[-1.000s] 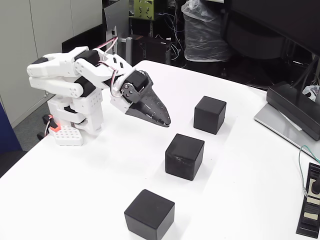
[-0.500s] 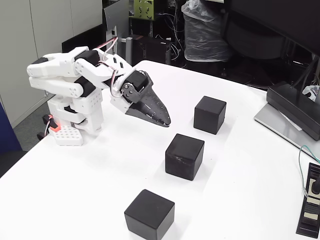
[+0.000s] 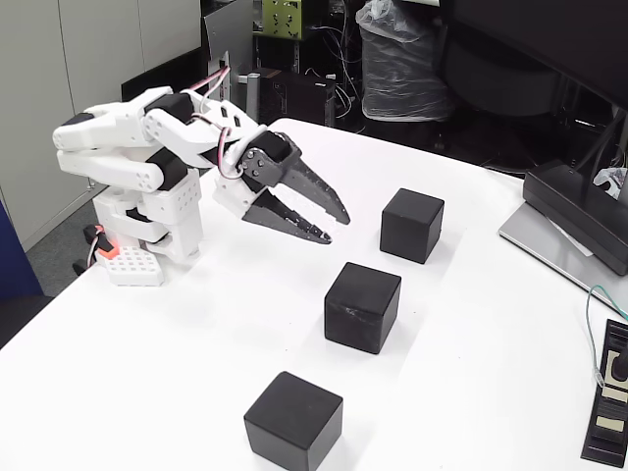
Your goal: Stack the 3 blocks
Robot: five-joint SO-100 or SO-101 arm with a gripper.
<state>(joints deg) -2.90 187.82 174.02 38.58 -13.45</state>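
While stacking is not begun: three blocks (image 3: 362,306) are seen apart on the surface (image 3: 196,353).
End effector (image 3: 334,224): parted, apparently empty.

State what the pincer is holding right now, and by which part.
Nothing is held. The pincer is open above the table, apart from all three black cubes; the nearest is the middle cube.

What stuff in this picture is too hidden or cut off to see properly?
- Fixed view: the nearest block has its bottom corner cut off by the lower edge.
- The flat black device runs off the right edge; its label is too small to read.
- The blocks' far faces are turned away.
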